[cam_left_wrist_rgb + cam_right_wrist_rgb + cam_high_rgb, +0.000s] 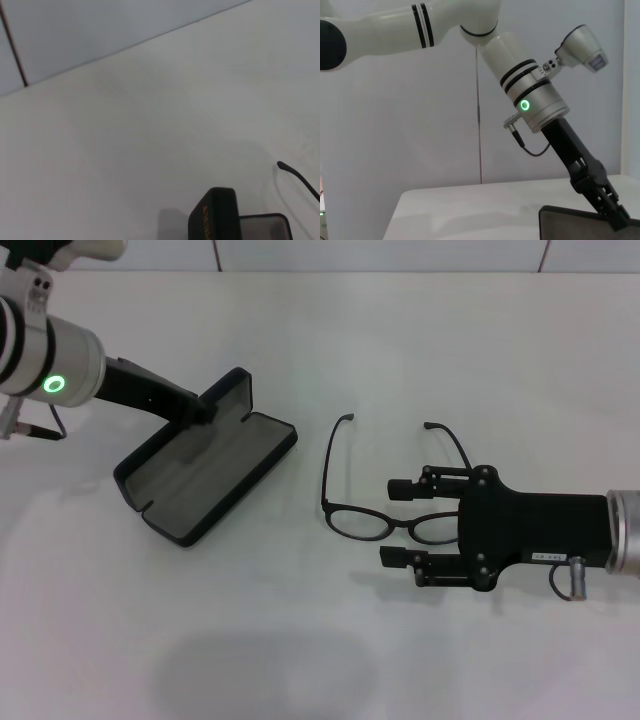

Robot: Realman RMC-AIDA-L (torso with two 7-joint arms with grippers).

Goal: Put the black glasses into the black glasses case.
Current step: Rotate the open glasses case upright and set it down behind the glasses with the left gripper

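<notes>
The black glasses case (200, 480) lies open at the left of the white table, grey lining up, lid raised at the far side. My left gripper (205, 410) is closing on the lid's far edge. The lid with orange lettering (215, 217) shows in the left wrist view, and the case's edge (585, 225) in the right wrist view. The black glasses (358, 522) lie unfolded at the middle, temple arms pointing away from me. My right gripper (393, 523) is open above the table, one finger on each side of the front frame by the right lens.
The white table (300, 640) has bare room in front of the case and glasses. A pale wall stands behind the table's far edge (400, 270). One temple tip (295, 175) shows in the left wrist view. The left arm (535, 105) fills the right wrist view.
</notes>
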